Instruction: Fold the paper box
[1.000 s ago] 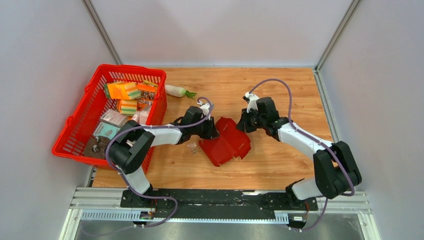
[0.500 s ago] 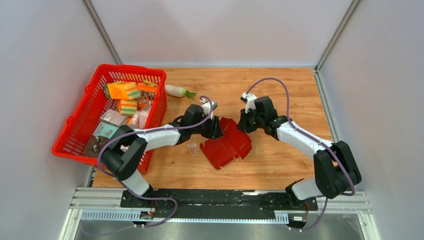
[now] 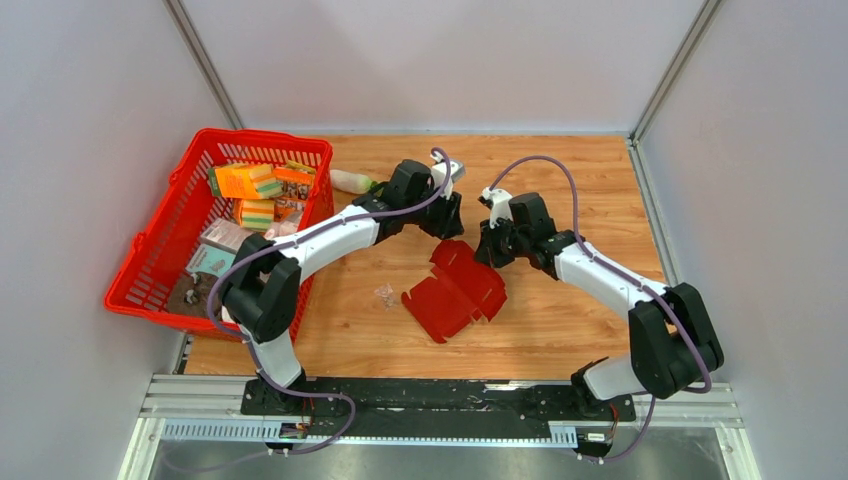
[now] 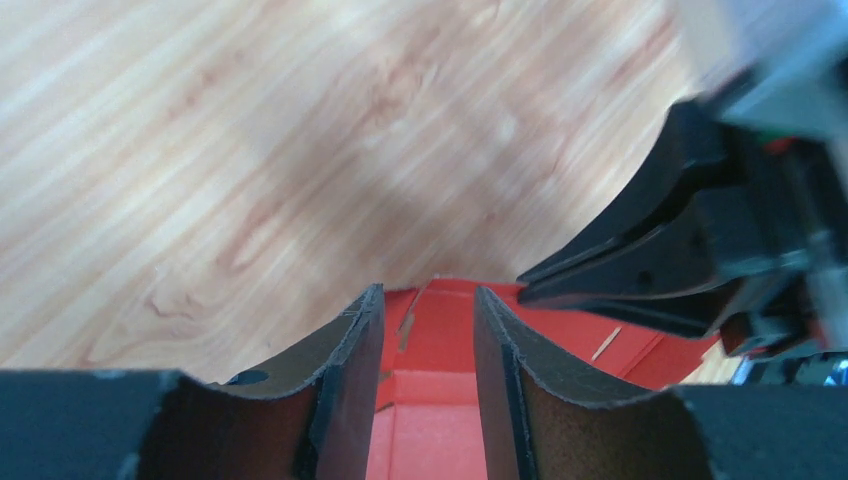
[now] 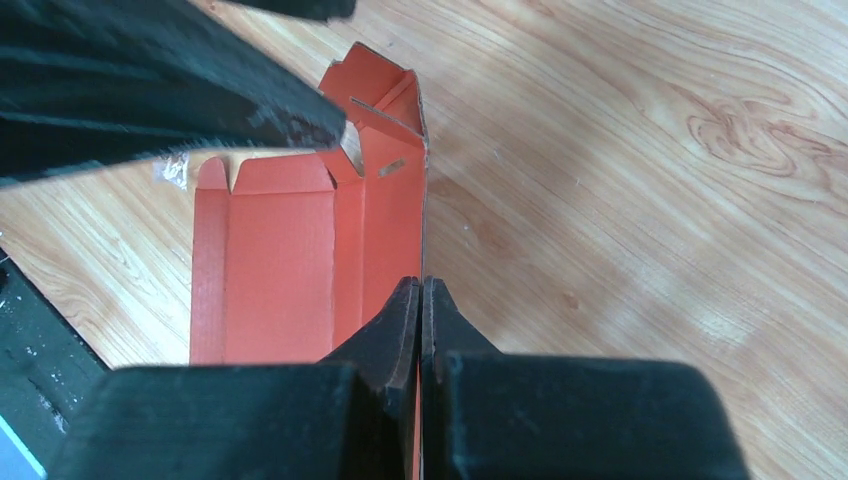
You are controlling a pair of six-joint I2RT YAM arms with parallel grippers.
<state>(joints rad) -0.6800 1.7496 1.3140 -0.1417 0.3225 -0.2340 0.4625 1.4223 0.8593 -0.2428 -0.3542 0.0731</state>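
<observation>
The paper box (image 3: 455, 290) lies partly unfolded on the wooden table, a dark red card with creased panels and flaps. My right gripper (image 3: 487, 255) is shut on the thin upright edge of its right panel; in the right wrist view the jaws (image 5: 421, 292) pinch that edge with the box (image 5: 280, 250) spread out to the left. My left gripper (image 3: 447, 230) hovers open just behind the box's far corner. The left wrist view shows red card (image 4: 430, 400) through the gap between its fingers (image 4: 350, 350), nothing gripped.
A red mesh basket (image 3: 150, 262) with orange packets (image 3: 245, 180) and other goods stands at the left. A white radish (image 3: 350, 180) lies just right of it, beside my left arm. A small crumpled clear scrap (image 3: 384, 294) sits left of the box. Grey walls close three sides.
My left gripper has opened, let go of the box's left side and swung up and back toward the far side. The box has flattened a little. The right gripper has stayed shut in place.
</observation>
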